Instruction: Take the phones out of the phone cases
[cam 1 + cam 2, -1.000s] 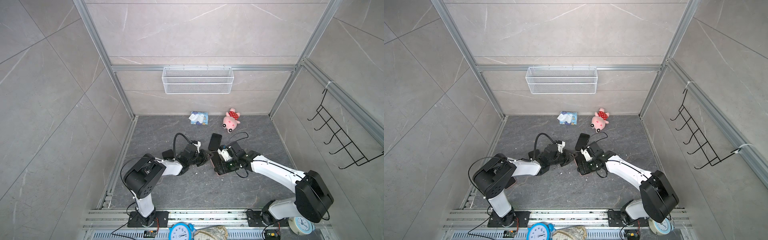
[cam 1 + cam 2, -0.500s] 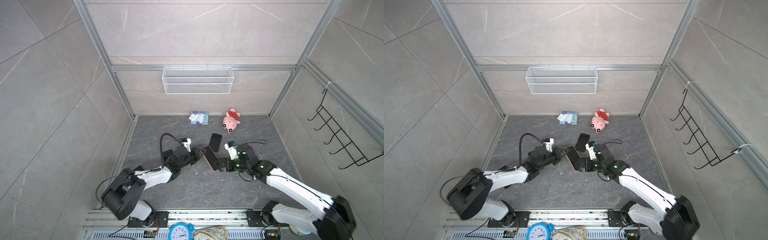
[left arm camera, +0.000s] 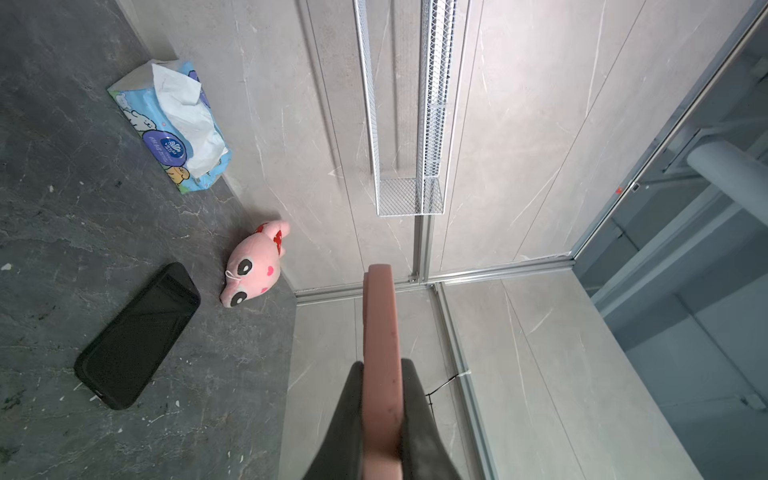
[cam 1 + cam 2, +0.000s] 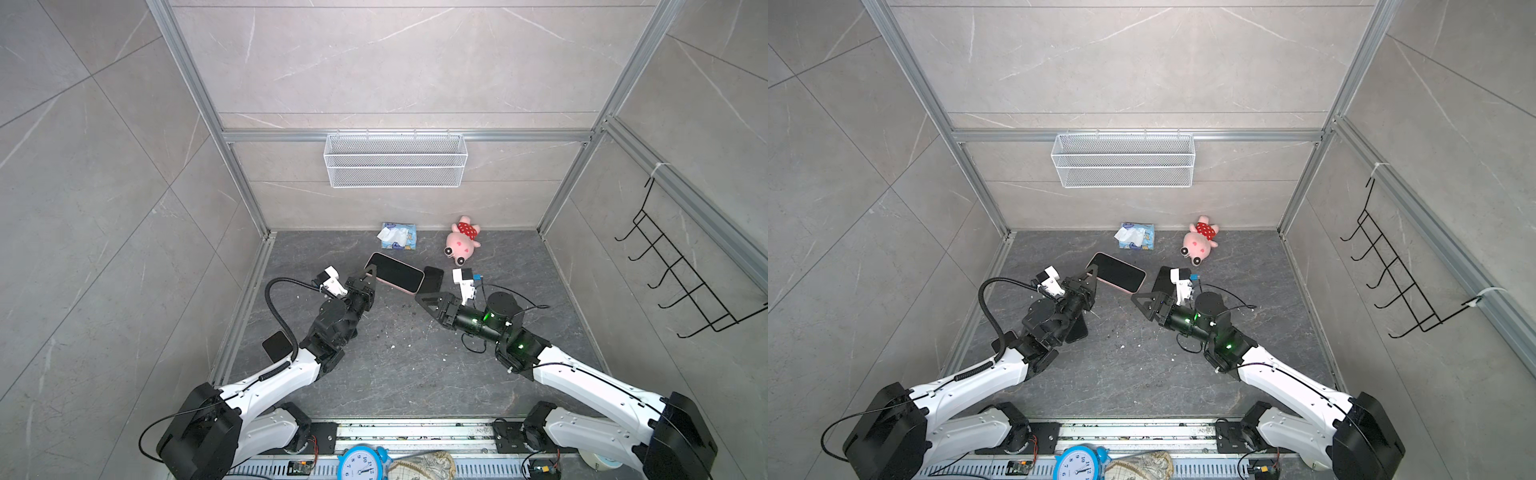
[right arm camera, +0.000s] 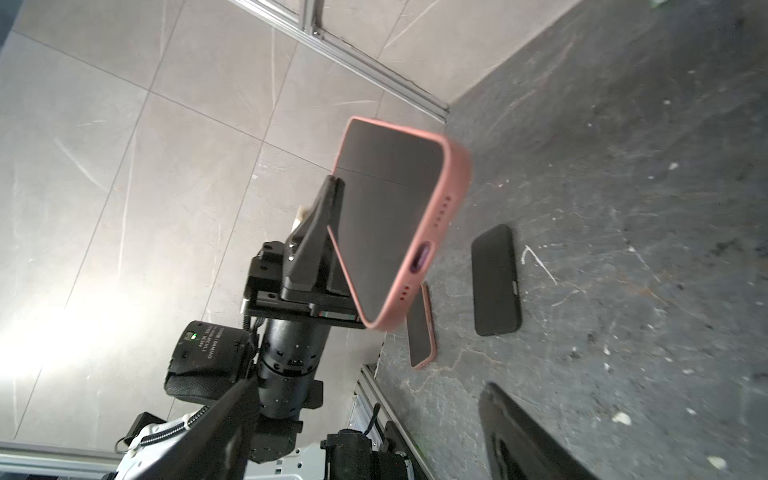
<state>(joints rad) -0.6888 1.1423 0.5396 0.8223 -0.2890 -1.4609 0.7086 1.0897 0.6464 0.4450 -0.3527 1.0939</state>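
The phone, dark screen up, sits inside its pink phone case and hangs above the floor. My left gripper is shut on one short end of the cased phone. In the left wrist view the pink case edge runs between the two dark fingers. My right gripper stands open a short way right of the phone, touching nothing.
A bare black phone lies on the floor by the pink pig toy. A tissue pack lies at the back wall. Two more phones lie near the left rail. A wire basket hangs on the wall.
Both grippers were at the cased phone low on the floor. The left gripper has raised it and turned it flat; the right gripper has let go and moved up too.
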